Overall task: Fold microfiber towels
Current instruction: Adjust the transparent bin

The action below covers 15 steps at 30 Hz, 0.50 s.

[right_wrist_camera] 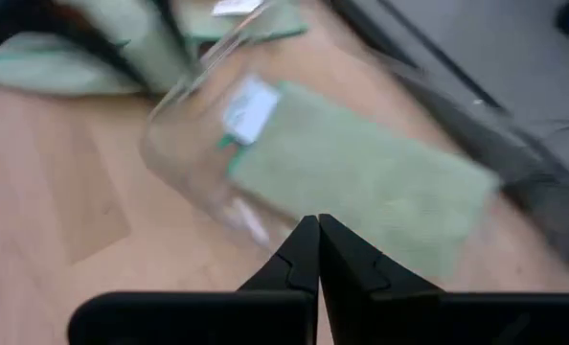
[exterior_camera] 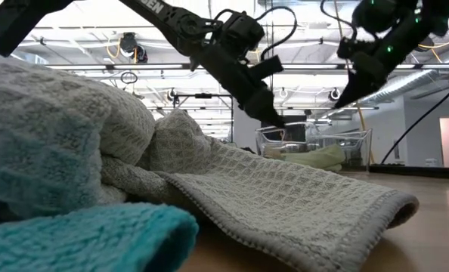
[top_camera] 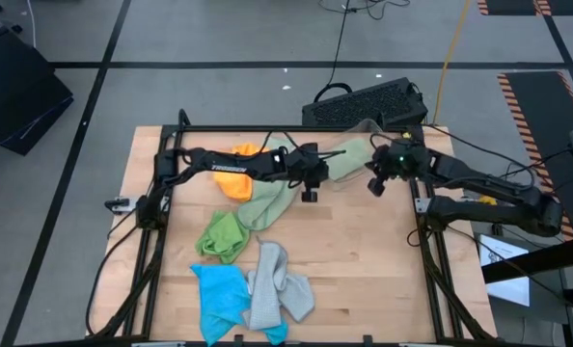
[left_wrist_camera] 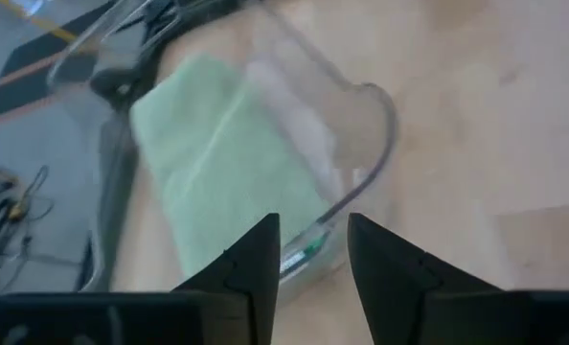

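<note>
Left tool hangs at the near corner of the clear bin at the far side of the desk, its fingers standing a little apart with the bin's rim between them; whether they pinch that rim or only straddle it I cannot tell. Inside the bin lies a folded pale green towel, flat, its white tag toward the bin's open side. Right tool hovers just above the bin's other side, fingers pressed together and holding nothing.

The step in hand looks like shifting the bin with the folded towel in it. To do it well, the left tool should keep clear of the cloth so the fold does not drag open, and the bin should stay level.

Unfolded towels wait nearer the front: an orange one under the left arm, a pale green one, a bright green one, a blue one and a grey one, overlapping in a loose heap.
</note>
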Each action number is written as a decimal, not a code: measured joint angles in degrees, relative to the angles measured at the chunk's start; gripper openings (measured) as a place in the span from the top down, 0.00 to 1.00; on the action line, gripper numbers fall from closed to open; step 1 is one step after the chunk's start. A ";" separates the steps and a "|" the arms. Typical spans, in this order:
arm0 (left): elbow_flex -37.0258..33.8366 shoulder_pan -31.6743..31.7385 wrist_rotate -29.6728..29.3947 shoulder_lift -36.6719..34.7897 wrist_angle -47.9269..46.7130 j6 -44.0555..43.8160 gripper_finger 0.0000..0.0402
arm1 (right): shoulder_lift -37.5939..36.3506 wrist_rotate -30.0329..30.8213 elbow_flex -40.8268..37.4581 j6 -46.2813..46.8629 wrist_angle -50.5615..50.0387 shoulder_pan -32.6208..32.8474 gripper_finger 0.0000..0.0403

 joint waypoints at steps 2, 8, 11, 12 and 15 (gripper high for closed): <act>0.02 1.22 -2.20 -0.13 -1.62 0.04 0.69 | 0.26 -3.75 -2.74 -0.72 2.93 0.02 1.00; -0.01 4.23 -7.61 -2.82 -8.28 -0.64 0.69 | 2.56 -3.66 -7.81 -2.35 8.58 0.02 1.00; -0.09 4.96 -7.59 -5.14 -10.91 -1.95 0.69 | 2.83 6.06 -7.79 -1.60 9.26 -0.03 1.00; -0.07 5.02 -7.36 -6.10 -11.74 -2.34 0.69 | 2.64 8.90 -7.79 -1.53 9.72 -0.03 1.00; 0.00 4.49 -7.10 -7.79 -13.81 -3.67 0.69 | 2.15 20.29 -7.79 -1.16 11.19 -0.15 1.00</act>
